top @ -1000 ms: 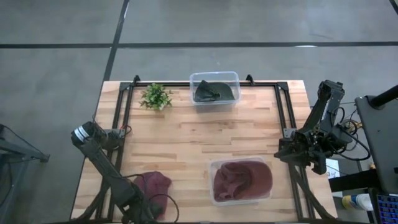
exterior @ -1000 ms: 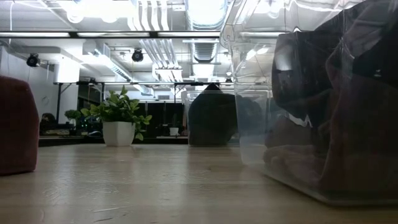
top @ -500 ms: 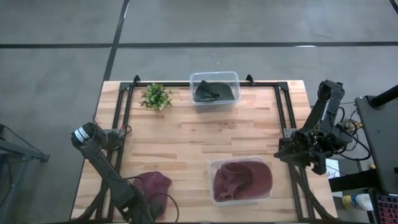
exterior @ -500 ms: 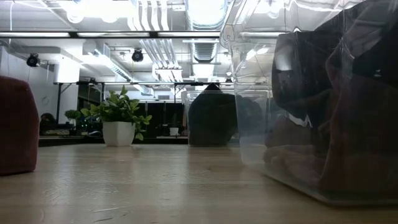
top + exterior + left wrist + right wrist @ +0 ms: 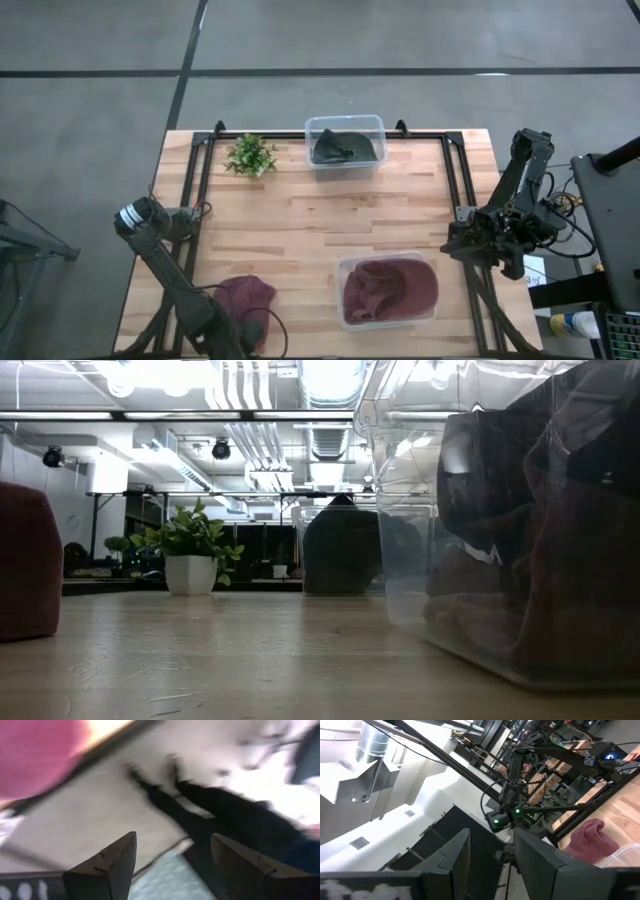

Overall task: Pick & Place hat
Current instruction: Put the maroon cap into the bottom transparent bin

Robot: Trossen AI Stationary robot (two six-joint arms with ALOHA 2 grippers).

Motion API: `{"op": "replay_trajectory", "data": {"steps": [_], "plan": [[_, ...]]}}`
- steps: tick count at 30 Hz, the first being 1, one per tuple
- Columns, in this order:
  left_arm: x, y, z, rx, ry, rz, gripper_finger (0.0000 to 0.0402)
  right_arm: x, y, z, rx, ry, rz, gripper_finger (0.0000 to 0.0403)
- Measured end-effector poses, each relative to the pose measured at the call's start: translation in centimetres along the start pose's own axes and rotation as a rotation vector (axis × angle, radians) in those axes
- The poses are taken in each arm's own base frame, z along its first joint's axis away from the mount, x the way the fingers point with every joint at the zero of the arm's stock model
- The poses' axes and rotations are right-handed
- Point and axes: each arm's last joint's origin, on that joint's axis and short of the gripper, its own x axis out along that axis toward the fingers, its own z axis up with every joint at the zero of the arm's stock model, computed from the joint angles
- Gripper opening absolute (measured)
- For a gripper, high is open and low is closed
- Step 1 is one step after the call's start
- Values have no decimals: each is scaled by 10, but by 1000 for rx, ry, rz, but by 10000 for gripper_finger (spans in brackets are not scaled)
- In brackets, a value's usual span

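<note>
A maroon hat lies on the wooden table near its near-left corner; it shows at the left edge of the low view and as a blurred pink shape in the left wrist view. My left gripper is open and hangs at the table's near edge just beside the hat, touching nothing. My right gripper is open and waits at the table's right edge.
A clear bin with maroon hats stands near the near-right part of the table and fills the right of the low view. A second clear bin with dark hats and a small potted plant stand along the far edge.
My left arm has drawn back slightly toward the table's near edge, uncovering more of the maroon hat. The hat itself has stayed where it was.
</note>
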Motion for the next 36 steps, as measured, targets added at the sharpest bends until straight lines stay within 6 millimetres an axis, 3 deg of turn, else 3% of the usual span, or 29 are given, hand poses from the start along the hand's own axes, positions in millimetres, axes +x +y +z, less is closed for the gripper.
{"op": "replay_trajectory", "data": {"steps": [5,11,18,24,28,33,36], "plan": [[-5,-28,-15,-5,-22,-381,248,0,0,1,10,-4,2,146],[-11,-38,-30,-100,-186,-712,248,0,1,1,14,-6,3,146],[10,-28,-40,-236,-391,-855,248,0,0,1,1,-6,2,146],[30,-26,-40,-222,-554,-929,248,0,2,2,25,-15,9,146],[43,-20,-49,-184,-538,-904,248,0,3,5,47,-32,24,146],[75,2,-68,-159,-489,-871,248,-2,4,7,55,-37,28,146],[90,8,-79,-193,-495,-941,248,-2,4,9,66,-45,33,146]]}}
